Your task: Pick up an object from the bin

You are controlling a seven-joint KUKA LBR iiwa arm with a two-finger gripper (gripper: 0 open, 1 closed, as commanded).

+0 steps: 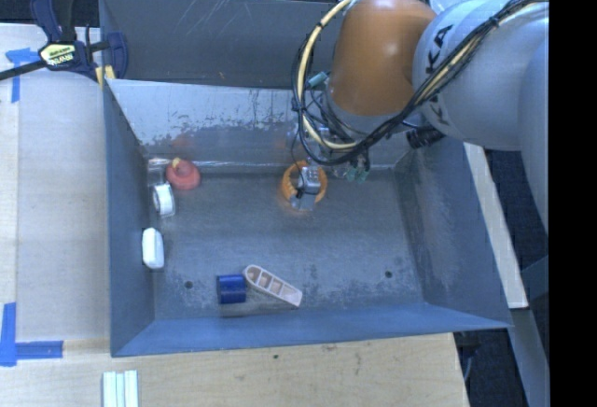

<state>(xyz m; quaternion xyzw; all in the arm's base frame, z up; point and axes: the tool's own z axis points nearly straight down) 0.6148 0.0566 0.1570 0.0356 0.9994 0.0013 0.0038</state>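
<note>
My gripper (304, 183) reaches down below the arm's orange dome to the back middle of the bin. Its grey tip is in the middle of a small round orange thing (317, 188) that lies near the back wall. The orange thing shows on both sides of the tip, and part of it is hidden by the gripper. Whether it is touching the bin floor I cannot tell.
At the left lie a red capped thing (184, 175), a small white roll (164, 200) and a white cylinder (152, 247). Near the front wall lie a blue block (231, 288) and a pale slotted piece (273, 286). The arm hangs over the bin's back right.
</note>
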